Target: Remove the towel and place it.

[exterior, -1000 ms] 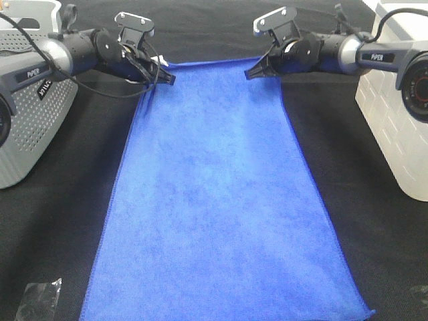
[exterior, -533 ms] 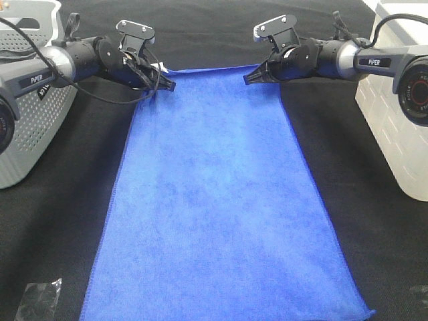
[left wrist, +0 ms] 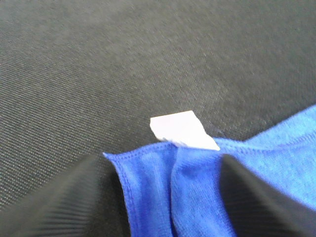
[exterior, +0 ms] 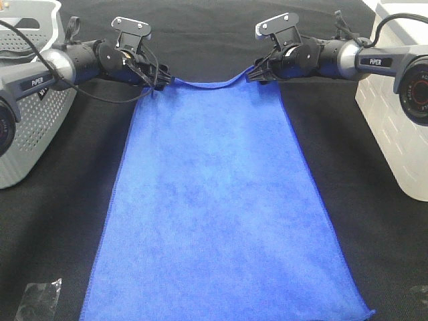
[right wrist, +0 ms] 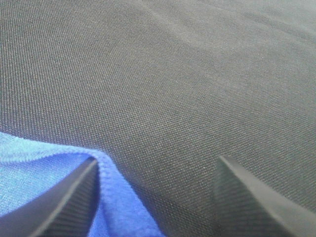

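The royal-blue towel (exterior: 221, 200) lies spread flat on the black table, running from the far middle to the near edge. Its far edge sags a little between the two grippers. My left gripper (exterior: 167, 81) is at the far left corner. In the left wrist view its jaws stand apart (left wrist: 160, 165) with the towel's corner (left wrist: 148, 197) and white tag (left wrist: 182, 131) between them. My right gripper (exterior: 253, 72) is at the far right corner. In the right wrist view it is open (right wrist: 155, 168), with the towel's corner (right wrist: 44, 173) beside one finger (right wrist: 74, 197).
A grey perforated basket (exterior: 27, 134) stands at the left edge and a white box (exterior: 394, 120) at the right edge. A scrap of clear plastic (exterior: 37, 297) lies at the near left. Black cloth covers the table (exterior: 374, 254).
Both grippers have opened at the towel's far corners. The far edge has moved nearer and now dips in the middle.
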You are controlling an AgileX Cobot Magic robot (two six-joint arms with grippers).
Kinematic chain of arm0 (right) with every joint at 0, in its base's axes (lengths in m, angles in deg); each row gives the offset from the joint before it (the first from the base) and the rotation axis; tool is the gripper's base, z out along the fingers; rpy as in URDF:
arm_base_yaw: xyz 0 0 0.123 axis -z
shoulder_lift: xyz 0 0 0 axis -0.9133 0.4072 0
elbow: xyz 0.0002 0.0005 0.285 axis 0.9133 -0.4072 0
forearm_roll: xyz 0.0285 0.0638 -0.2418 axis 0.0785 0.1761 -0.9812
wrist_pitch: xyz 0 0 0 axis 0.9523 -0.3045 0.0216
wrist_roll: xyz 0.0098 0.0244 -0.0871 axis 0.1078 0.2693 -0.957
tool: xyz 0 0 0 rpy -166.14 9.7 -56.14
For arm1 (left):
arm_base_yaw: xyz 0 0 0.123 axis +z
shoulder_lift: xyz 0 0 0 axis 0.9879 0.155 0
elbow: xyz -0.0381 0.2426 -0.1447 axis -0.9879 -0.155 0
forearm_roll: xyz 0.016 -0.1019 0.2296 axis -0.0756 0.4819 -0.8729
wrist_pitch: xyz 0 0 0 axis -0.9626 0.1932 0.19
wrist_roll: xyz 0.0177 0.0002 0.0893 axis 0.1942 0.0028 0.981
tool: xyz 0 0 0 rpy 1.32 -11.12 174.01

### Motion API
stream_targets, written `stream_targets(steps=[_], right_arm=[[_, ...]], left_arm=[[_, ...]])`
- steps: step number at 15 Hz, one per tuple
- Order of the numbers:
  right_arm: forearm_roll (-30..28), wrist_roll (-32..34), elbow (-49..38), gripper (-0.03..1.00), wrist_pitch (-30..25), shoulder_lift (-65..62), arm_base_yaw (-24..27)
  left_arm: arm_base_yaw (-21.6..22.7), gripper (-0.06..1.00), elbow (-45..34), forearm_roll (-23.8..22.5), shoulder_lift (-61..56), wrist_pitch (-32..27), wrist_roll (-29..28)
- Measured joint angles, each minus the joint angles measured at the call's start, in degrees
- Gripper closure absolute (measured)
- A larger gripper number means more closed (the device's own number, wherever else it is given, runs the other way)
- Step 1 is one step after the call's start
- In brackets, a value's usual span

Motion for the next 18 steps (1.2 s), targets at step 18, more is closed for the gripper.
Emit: stream_targets(steps=[18], right_arm=[[-4.0, 0.0, 0.0, 0.28, -9.5, 0.1, 0.0]], left_arm=[[0.0, 0.17, 0.0, 0.6, -6.8, -12.2, -0.3]])
